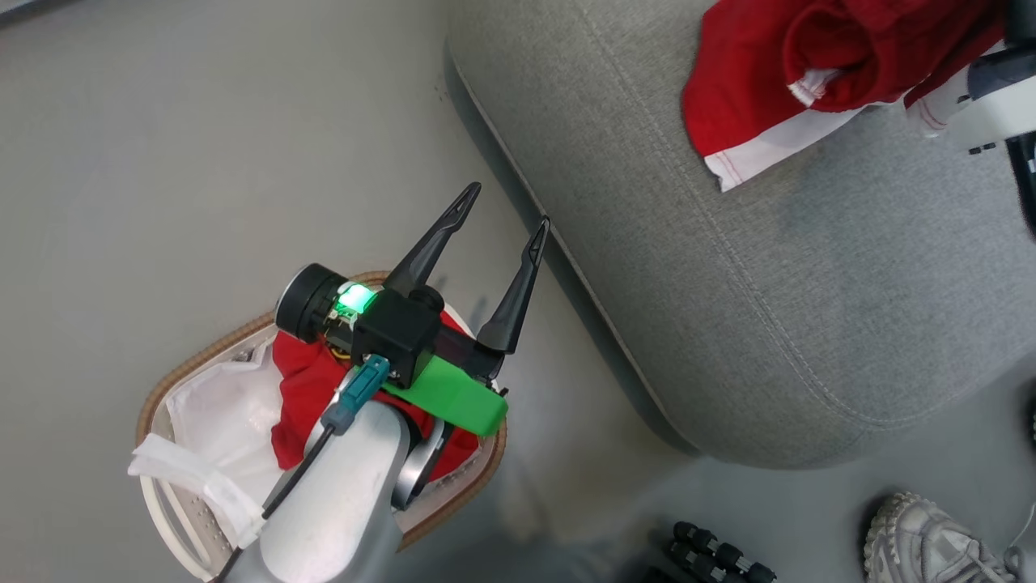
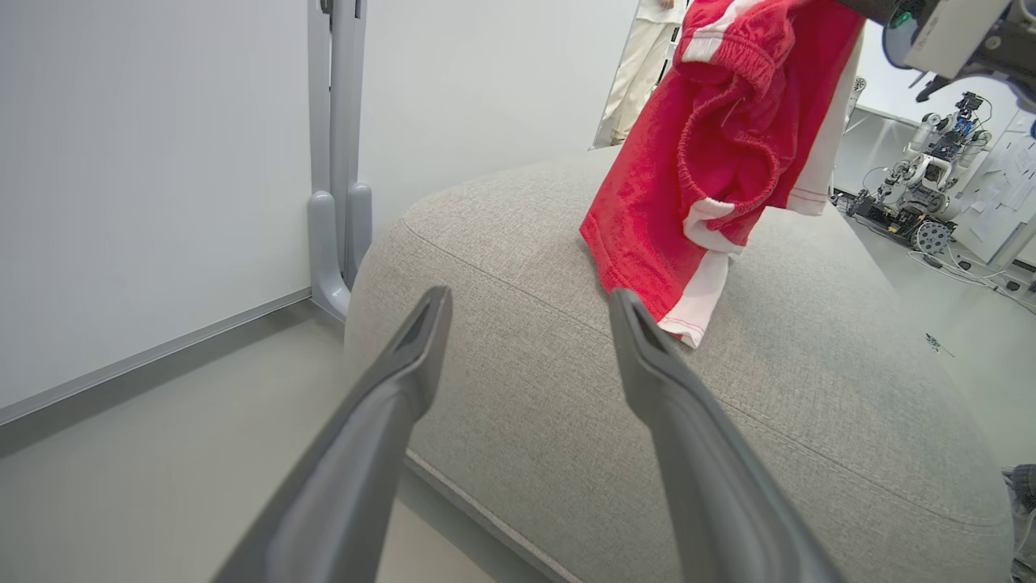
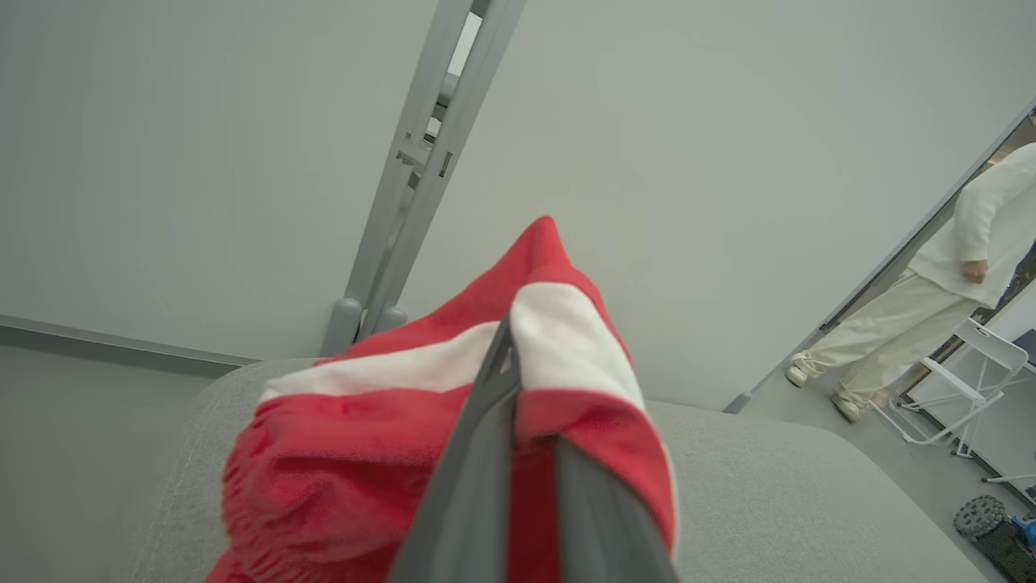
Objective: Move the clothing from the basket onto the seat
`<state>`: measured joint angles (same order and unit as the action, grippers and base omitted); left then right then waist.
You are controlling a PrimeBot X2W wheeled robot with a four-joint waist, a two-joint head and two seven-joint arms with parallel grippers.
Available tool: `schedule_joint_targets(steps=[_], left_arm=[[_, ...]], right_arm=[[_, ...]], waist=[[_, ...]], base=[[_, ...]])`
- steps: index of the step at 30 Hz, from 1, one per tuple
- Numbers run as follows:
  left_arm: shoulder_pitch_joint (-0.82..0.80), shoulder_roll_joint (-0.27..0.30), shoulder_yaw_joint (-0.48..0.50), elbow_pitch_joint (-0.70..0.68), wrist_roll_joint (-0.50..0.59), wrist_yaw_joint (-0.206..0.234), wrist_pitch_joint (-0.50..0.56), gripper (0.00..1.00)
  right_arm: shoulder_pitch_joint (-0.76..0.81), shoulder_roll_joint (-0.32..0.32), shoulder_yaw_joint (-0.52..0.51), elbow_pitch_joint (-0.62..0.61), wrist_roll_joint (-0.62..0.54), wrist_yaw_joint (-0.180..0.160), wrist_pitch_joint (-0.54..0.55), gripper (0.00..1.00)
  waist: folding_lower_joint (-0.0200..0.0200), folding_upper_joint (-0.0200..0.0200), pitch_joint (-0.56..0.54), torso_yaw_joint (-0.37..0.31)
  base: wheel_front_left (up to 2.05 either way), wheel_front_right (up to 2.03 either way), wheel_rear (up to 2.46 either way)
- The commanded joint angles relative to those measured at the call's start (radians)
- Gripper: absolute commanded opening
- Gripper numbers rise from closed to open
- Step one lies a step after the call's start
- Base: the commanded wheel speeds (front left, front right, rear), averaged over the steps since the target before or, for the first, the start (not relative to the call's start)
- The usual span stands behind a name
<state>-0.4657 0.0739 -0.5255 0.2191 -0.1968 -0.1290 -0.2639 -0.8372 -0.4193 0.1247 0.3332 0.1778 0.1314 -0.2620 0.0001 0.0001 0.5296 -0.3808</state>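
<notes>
Fingers (image 3: 469, 486) on the right gripper (image 3: 526, 389) clamp the red-and-white garment (image 1: 753, 105) hanging onto the seat (image 1: 728, 308); left gripper (image 1: 507, 206) sits spread wide over the basket (image 1: 206, 348), plain red garment (image 1: 303, 389) inside.

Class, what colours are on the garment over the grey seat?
The garment is bright red with white bands, clearest in the left wrist view.

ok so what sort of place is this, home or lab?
Most likely a robotics lab or test room, not a home: another robot stands in the background, white partition walls are held by a metal post, and a folding chair sits near the opening.
</notes>
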Motion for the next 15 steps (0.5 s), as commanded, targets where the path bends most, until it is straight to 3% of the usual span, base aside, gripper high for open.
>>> schedule_joint_targets(steps=[1, 7, 13, 15], left_arm=[[-0.024, 0.008, -0.001, -0.001, 0.005, -0.003, -0.001, 1.00], [-0.049, 0.004, 0.003, 0.002, 0.013, -0.003, -0.001, 1.00], [-0.061, 0.003, 0.007, 0.008, 0.017, -0.003, -0.001, 1.00], [-0.061, 0.007, 0.011, 0.010, 0.016, -0.003, -0.001, 1.00]], right_arm=[[-0.018, -0.004, -0.027, 0.019, -0.013, -0.001, -0.004, 0.00], [-0.032, 0.025, -0.194, 0.087, -0.054, -0.001, -0.004, 0.00], [-0.006, 0.045, -0.274, 0.138, -0.109, -0.001, -0.004, 0.00], [0.001, 0.058, -0.293, 0.153, -0.122, -0.001, -0.004, 0.16]], waist=[[-0.0001, -0.0001, 0.072, 0.041], [-0.0001, -0.0001, 0.123, 0.065], [-0.0001, -0.0001, 0.141, 0.074], [-0.0001, -0.0001, 0.142, 0.071]], base=[[0.00, 0.00, 0.00], [0.00, 0.00, 0.00], [0.00, 0.00, 0.00], [0.00, 0.00, 0.00]])
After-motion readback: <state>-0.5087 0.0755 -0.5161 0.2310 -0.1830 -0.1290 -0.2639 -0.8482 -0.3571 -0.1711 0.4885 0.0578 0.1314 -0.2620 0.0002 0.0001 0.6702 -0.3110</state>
